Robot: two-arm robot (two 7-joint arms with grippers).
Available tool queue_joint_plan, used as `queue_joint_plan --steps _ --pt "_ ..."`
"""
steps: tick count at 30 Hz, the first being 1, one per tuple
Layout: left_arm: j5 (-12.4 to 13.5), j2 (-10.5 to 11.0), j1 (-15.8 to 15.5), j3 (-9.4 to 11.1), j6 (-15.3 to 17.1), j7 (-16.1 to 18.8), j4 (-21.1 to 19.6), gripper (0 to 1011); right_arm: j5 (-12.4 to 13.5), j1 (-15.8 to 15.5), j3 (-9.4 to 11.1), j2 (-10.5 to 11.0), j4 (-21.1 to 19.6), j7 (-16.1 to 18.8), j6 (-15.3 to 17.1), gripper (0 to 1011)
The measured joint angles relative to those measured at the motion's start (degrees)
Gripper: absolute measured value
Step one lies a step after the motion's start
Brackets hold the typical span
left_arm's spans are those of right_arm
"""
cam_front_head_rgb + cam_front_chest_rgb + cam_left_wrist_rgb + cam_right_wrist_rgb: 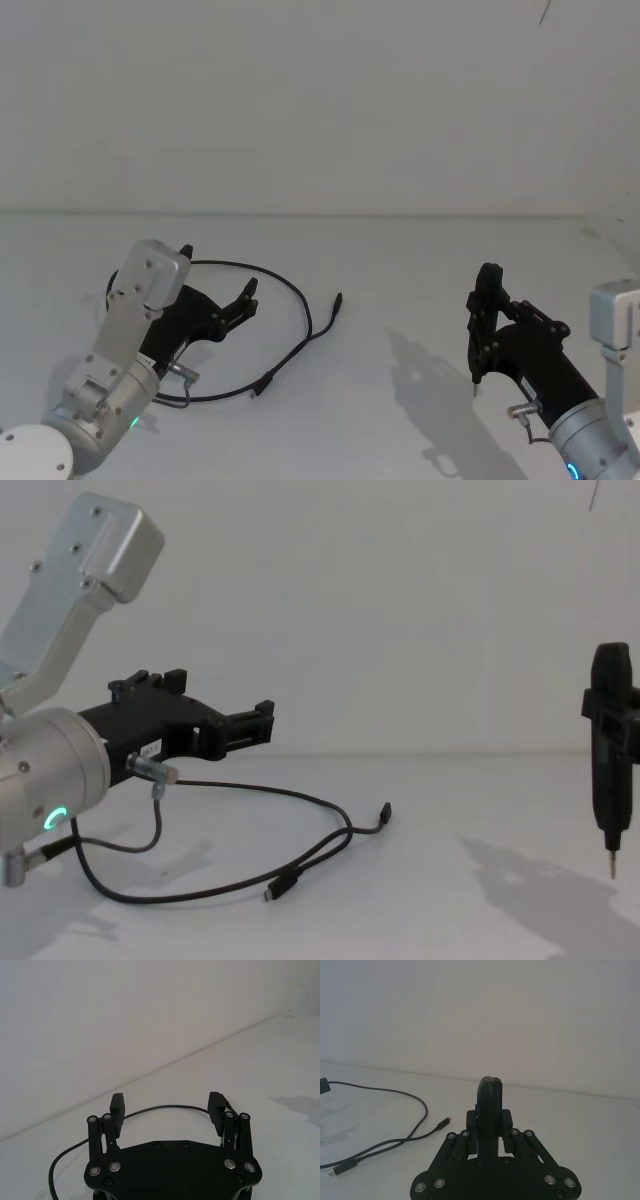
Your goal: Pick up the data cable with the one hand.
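Observation:
The data cable (304, 303) is a thin black lead lying in a loose loop on the white table, with one plug (337, 299) toward the middle and the other plug (264, 385) nearer me. My left gripper (218, 272) is open and hovers above the loop's left part, holding nothing. In the left wrist view the cable (165, 1107) runs across the table beyond the spread fingers (117, 1103) of the left gripper (166, 1102). The chest view shows the left gripper (225, 708) above the cable (300, 798). My right gripper (487, 280) is shut and stays at the right, well clear of the cable (415, 1132).
A short grey robot lead with a silver plug (150, 768) hangs under my left wrist, close to the data cable. A thin needle tip (612, 868) points down from the right gripper (611, 700). A plain white wall (320, 100) stands behind the table.

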Motion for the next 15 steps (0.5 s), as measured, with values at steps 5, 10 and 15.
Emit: queue_joint_plan --steps 5,10,15 --pt "0.00 0.00 0.00 0.00 0.00 0.00 0.00 1001 0.03 0.01 0.00 0.02 0.03 0.02 0.02 279" --pt "0.00 0.00 0.00 0.00 0.00 0.00 0.00 1001 0.03 0.01 0.00 0.03 0.04 0.06 0.02 279" --pt "0.00 0.00 0.00 0.00 0.00 0.00 0.00 1001 0.04 0.01 0.00 0.03 0.04 0.06 0.03 279"
